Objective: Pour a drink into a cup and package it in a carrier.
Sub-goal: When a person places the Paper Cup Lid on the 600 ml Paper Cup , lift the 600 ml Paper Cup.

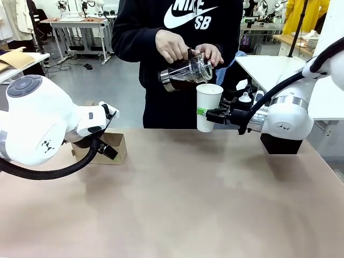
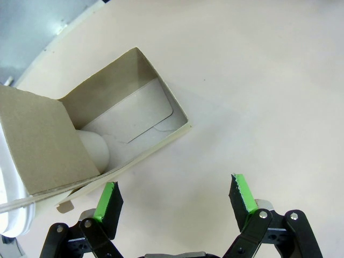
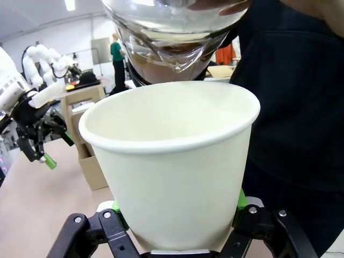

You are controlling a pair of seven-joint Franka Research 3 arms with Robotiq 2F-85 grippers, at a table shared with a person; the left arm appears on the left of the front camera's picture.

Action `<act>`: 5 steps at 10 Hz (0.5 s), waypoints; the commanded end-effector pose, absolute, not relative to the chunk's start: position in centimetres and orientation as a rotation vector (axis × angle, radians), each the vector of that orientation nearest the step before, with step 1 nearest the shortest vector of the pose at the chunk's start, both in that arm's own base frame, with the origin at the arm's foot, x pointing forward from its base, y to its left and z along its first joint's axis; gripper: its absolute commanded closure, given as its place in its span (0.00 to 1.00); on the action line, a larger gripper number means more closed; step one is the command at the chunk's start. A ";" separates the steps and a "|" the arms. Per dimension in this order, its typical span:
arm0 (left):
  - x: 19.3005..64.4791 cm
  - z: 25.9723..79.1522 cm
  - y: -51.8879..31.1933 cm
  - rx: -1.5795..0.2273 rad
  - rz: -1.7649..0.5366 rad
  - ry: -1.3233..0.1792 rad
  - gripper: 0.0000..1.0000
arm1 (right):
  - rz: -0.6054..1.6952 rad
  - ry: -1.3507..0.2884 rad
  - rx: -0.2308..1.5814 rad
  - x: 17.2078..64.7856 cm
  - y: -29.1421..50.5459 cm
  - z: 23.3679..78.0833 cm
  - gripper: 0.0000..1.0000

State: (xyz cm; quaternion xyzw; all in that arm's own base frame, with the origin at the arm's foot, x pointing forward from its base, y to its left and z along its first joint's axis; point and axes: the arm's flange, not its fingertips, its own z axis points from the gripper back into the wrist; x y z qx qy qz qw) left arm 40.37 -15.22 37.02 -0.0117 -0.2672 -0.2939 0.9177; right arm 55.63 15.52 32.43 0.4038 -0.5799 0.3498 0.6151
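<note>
Front view: glass jug (image 1: 185, 72) tipped over held paper cup (image 1: 208, 102)

The right gripper (image 1: 210, 113) clamps the upright paper cup. The person's glass jug spout sits just above its rim, dark drink (image 1: 181, 84) inside. The left gripper (image 2: 174, 191) hangs spread and empty near the cardboard carrier (image 2: 123, 121).

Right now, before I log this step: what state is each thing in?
cup: upright, no lid, held off the table
jug: tilted over the cup in the person's hands, dark drink inside
carrier: on the table, top open
left gripper: open, empty
right gripper: shut on the cup
</note>
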 end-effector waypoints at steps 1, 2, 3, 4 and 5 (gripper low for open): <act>40.4 37.0 -15.2 -0.026 -0.604 -0.550 0.00 | 0.800 -1.345 0.928 55.4 15.7 32.7 0.20; 40.4 37.0 -15.2 -0.026 -0.604 -0.550 0.00 | 0.800 -1.345 0.928 55.4 15.7 32.7 0.20; 40.4 37.0 -15.2 -0.026 -0.604 -0.550 0.00 | 0.800 -1.345 0.928 55.4 15.7 32.7 0.20; 40.4 37.0 -15.2 -0.026 -0.604 -0.550 0.00 | 0.800 -1.345 0.928 55.4 15.7 32.7 0.20; 40.4 37.0 -15.2 -0.026 -0.604 -0.550 0.00 | 0.800 -1.345 0.928 55.4 15.7 32.7 0.20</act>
